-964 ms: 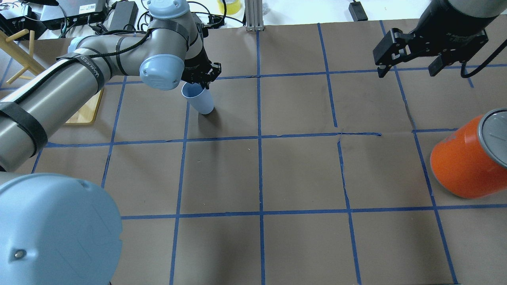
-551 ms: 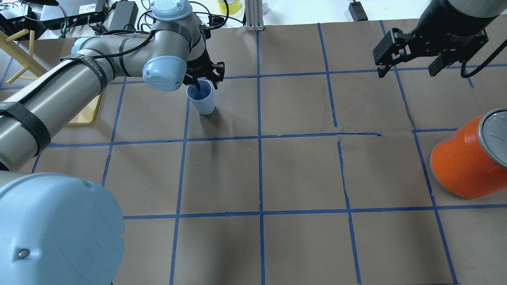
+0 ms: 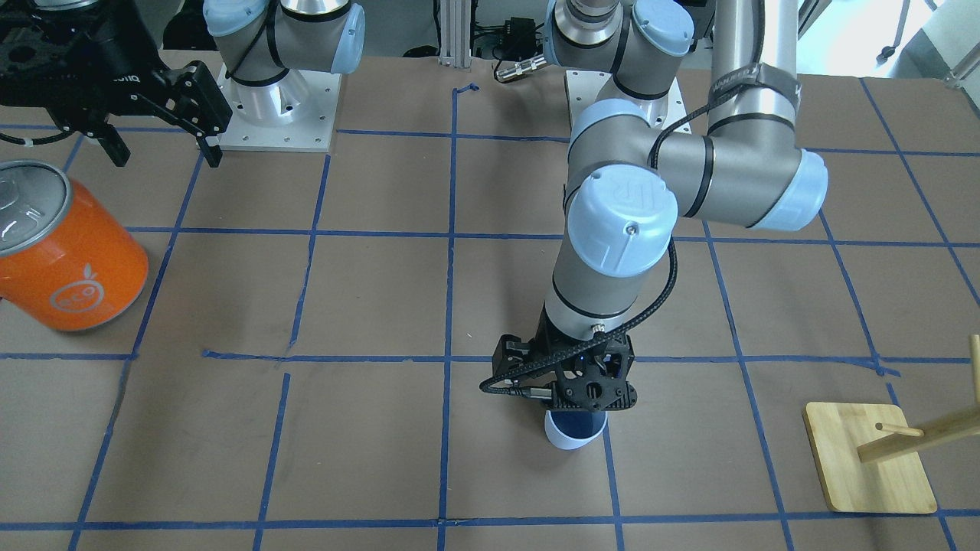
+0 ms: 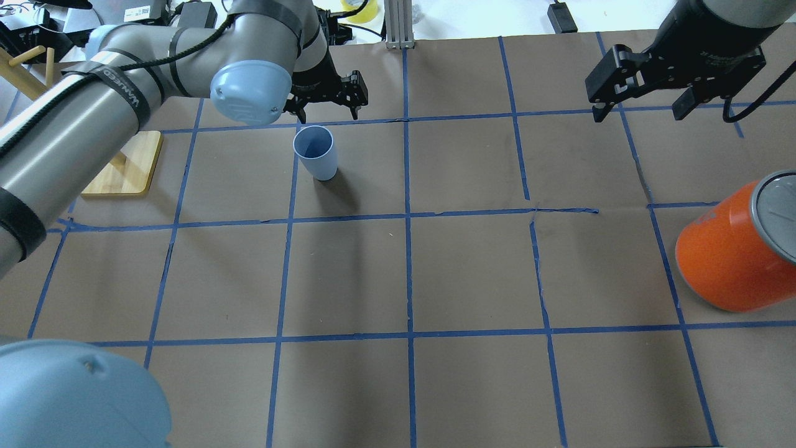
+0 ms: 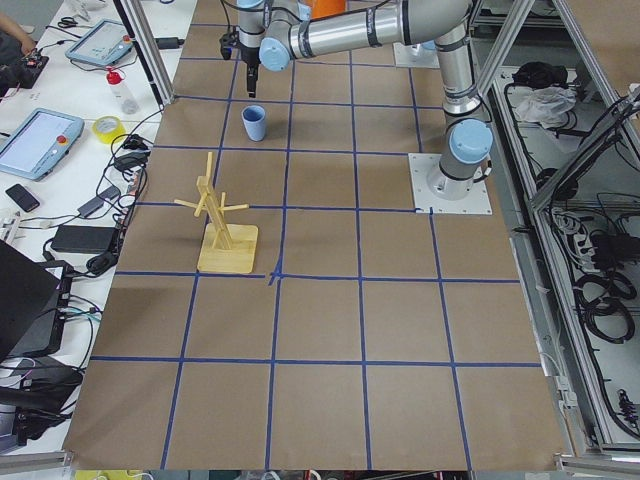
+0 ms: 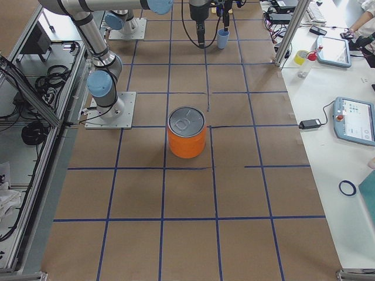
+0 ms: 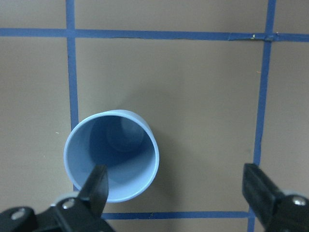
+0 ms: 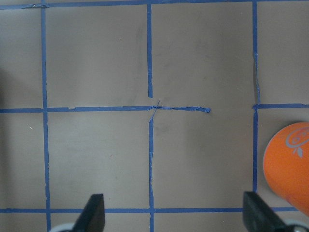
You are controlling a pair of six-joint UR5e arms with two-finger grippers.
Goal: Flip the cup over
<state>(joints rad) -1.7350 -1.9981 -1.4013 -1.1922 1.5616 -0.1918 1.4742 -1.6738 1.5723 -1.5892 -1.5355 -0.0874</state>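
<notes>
Cup (image 4: 316, 152) upright and free; both grippers spread wide and empty.

Cup stands mouth up on the brown-papered table (image 4: 472, 274), darker blue inside showing, near the wooden stand (image 4: 124, 171) on the side toward the orange can (image 4: 727, 255). Left gripper (image 4: 328, 116) hangs above the cup, a little farther from the stand than the cup is. Its fingers (image 7: 98, 186) are wide apart and grip nothing. In the wrist view one fingertip overlaps the cup's rim, the other sits out over bare paper, and no contact shows. Right gripper (image 4: 639, 112) hovers well apart from the stand, across the table near the can, fingers (image 8: 94, 212) likewise wide and holding nothing. The can stands upright, silver top up.
</notes>
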